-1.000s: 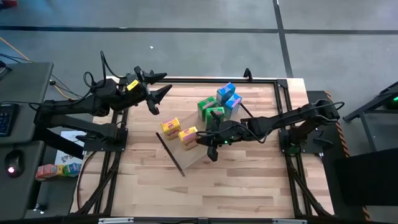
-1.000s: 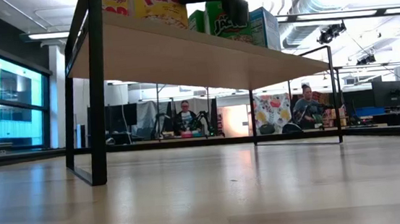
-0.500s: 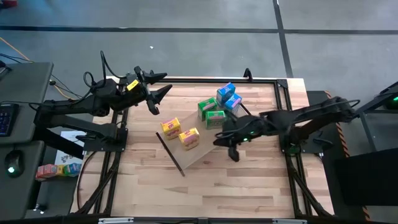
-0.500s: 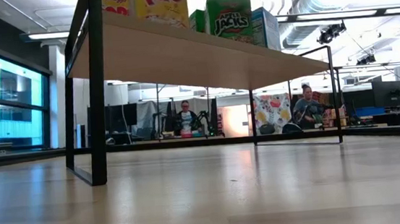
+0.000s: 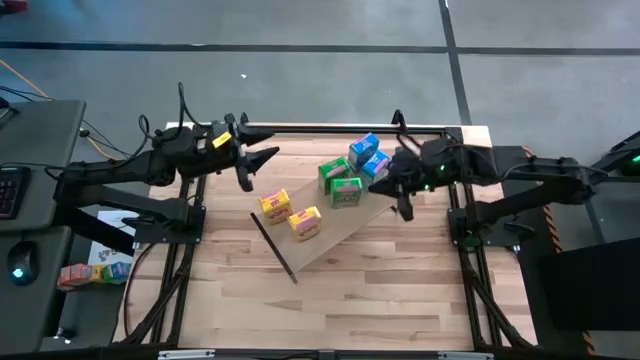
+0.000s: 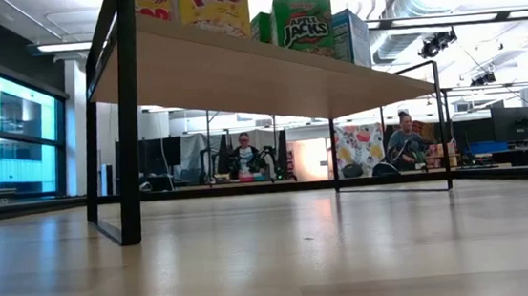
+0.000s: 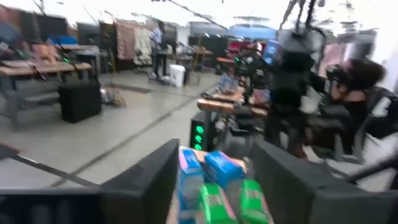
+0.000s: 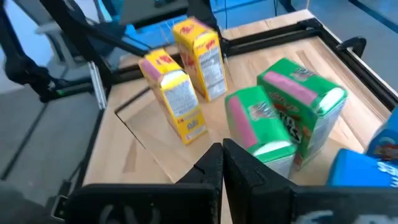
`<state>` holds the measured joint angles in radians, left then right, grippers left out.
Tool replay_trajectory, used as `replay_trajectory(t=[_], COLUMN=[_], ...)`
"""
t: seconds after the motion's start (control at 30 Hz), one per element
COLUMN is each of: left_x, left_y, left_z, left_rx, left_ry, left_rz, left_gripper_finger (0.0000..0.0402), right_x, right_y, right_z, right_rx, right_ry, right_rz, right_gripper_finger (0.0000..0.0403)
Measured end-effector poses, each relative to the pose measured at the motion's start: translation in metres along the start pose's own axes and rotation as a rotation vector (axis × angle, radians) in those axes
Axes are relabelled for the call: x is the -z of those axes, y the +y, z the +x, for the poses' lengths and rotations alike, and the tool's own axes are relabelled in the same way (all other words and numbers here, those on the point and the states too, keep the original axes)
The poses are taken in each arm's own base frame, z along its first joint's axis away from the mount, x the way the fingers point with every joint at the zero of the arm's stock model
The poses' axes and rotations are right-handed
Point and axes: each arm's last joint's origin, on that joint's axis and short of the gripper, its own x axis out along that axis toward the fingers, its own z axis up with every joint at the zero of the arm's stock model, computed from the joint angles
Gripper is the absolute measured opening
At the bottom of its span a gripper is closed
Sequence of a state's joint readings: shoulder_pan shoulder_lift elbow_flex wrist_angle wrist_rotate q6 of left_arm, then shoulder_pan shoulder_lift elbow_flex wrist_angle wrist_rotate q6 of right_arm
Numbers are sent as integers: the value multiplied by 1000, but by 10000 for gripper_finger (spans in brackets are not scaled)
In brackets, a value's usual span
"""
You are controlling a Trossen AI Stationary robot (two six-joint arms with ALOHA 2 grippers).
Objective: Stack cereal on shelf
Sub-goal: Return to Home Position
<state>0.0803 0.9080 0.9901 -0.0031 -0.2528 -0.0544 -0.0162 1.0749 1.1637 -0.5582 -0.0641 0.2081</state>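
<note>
All six cereal boxes stand upright on the shelf (image 5: 330,240), a pale board lying aslant on the table. The two yellow boxes (image 5: 275,205) (image 5: 304,222) are at its left, the two green (image 5: 333,170) (image 5: 347,190) in the middle, and the two blue (image 5: 363,147) (image 5: 375,163) at its far right. My right gripper (image 5: 399,205) hangs shut just right of the green and blue boxes and touches nothing. Its wrist view shows the shut fingers (image 8: 222,155) before the green boxes (image 8: 283,118) and yellow boxes (image 8: 180,99). My left gripper (image 5: 258,168) is open above the table's far left, facing the boxes (image 7: 214,180).
From table height the shelf (image 6: 267,76) stands raised on thin black brackets (image 6: 127,112), with room under it. The black table frame (image 5: 330,128) runs along the far edge. Bare planks (image 5: 330,310) lie on the near side. People sit in the room behind (image 6: 245,154).
My right gripper has drawn back from the near side of the shelf by the yellow and green boxes, rising and travelling toward the table's right and far edge. The green box it stood over stays upright on the shelf. My left gripper has sunk slightly.
</note>
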Motion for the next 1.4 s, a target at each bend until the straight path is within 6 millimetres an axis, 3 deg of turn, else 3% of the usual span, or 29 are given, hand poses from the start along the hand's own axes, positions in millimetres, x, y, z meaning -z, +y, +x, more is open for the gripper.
replay_trajectory(t=[0.1, 0.23, 0.4, 0.83, 1.27, 1.4], left_x=[3, 31, 61, 129, 164, 172], left_y=[-1, -3, 2, 24, 34, 33], left_z=[-6, -15, -39, -93, -121, -118], left_rx=[34, 75, 74, 55, 98, 123], left_ry=[40, 68, -78, -157, -241, -217], left_rz=[-21, -65, -156, -262, -309, -318], left_gripper_finger=[125, 17, 10, 0, 0, 0], right_x=[-4, -9, -15, -22, -23, -23], right_y=[-9, -18, -26, -36, -36, -35], right_z=[-5, -7, -9, -13, -13, -12], right_rx=[-20, -21, -33, -19, -28, -32], right_ry=[-25, -61, -114, -179, -187, -184], right_rz=[18, 12, 19, 85, 154, 154], right_gripper_finger=[0, 0, 0, 0, 0, 0])
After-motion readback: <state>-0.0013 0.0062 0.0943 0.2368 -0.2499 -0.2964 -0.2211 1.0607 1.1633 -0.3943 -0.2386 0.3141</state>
